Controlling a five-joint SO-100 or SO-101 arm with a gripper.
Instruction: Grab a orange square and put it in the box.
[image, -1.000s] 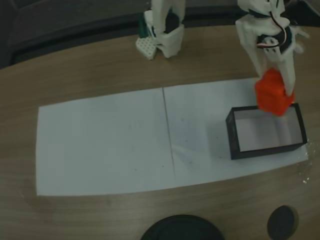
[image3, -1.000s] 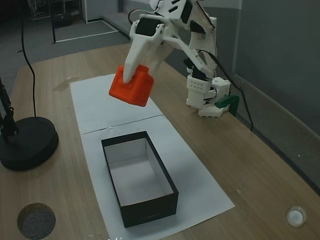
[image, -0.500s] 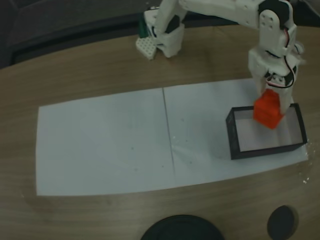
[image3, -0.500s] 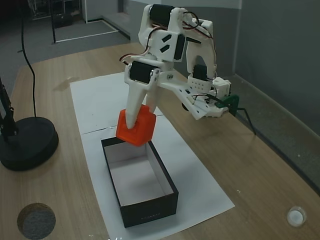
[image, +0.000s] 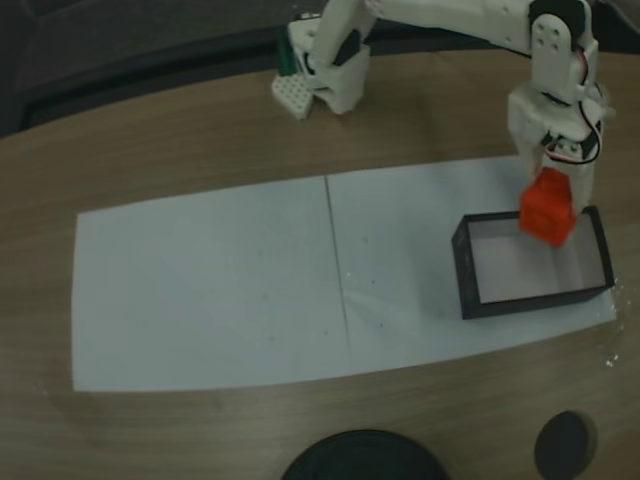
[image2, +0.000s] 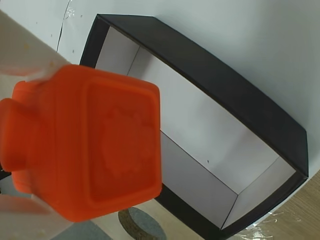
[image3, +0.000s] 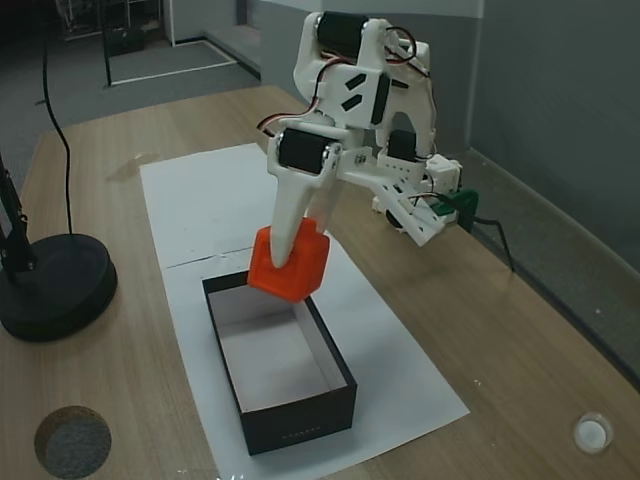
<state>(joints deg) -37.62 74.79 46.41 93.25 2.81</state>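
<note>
The orange square (image3: 292, 266) is a bright orange-red cube, tilted, and my white gripper (image3: 286, 262) is shut on it. It hangs just over the end of the box (image3: 298, 426) nearest the arm's base, about at rim height. The box is a shallow black-walled tray with a pale floor, standing on white paper. In a fixed view from above, the cube (image: 547, 208) sits in the gripper (image: 551, 204) over the box's (image: 463, 272) upper right corner. In the wrist view the cube (image2: 95, 145) looms large at the left, with the box (image2: 220, 85) open below it.
Two white paper sheets (image: 210, 280) cover the wooden table. A black round lamp base (image3: 55, 285) stands left of the box, and a small dark disc (image3: 72, 440) lies near the table's front corner. The arm's base (image: 320, 80) is at the far edge.
The arm has come down with the cube, from well above the table to just over the box's end by the arm. The gripper stays shut on it.
</note>
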